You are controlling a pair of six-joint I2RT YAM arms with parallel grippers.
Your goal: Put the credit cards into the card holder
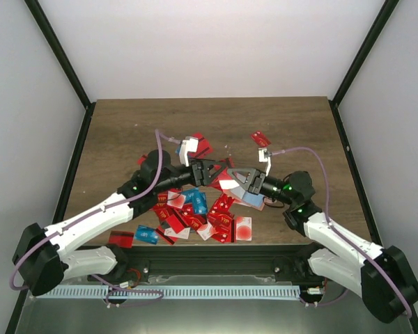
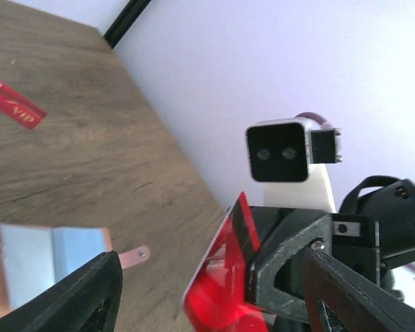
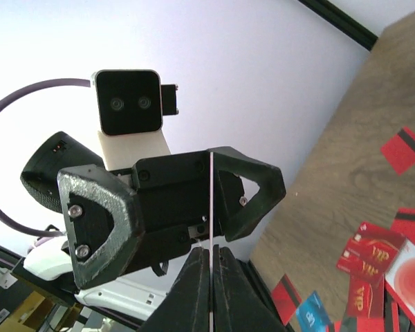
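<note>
Red card (image 1: 228,182) sits pinched in the right gripper (image 1: 238,179), raised above the table (image 1: 125,125) at mid-workspace. In the right wrist view the two fingers (image 3: 194,290) press together on it, and the card shows edge-on as a thin pale line rising from between them. The left gripper (image 1: 210,172) faces the right one, tip to tip. Its jaws are spread wide, and the free end of the card reaches into the gap between them. I cannot tell whether either left finger touches the card.

The tan holder (image 1: 255,198) lies flat on the table under the right gripper, just right of the main heap, with a pale blue-grey face showing on top. In the left wrist view it lies at the lower left, beside the near finger (image 2: 83,297), and a small tab (image 2: 133,256) with a rivet sticks out of its edge.

Most of the cards (image 1: 195,209) lie in a loose overlapping heap under both arms: mainly red, a few blue. A white one with a red dot (image 1: 242,228) lies at the near right of the heap. A blue one (image 1: 146,234) and a red one (image 1: 121,238) lie apart at the near left. Some more reds (image 1: 200,146) lie beyond the left wrist, and a lone red one (image 1: 260,138) marked VIP lies farther back to the right, well apart from the heap.
</note>
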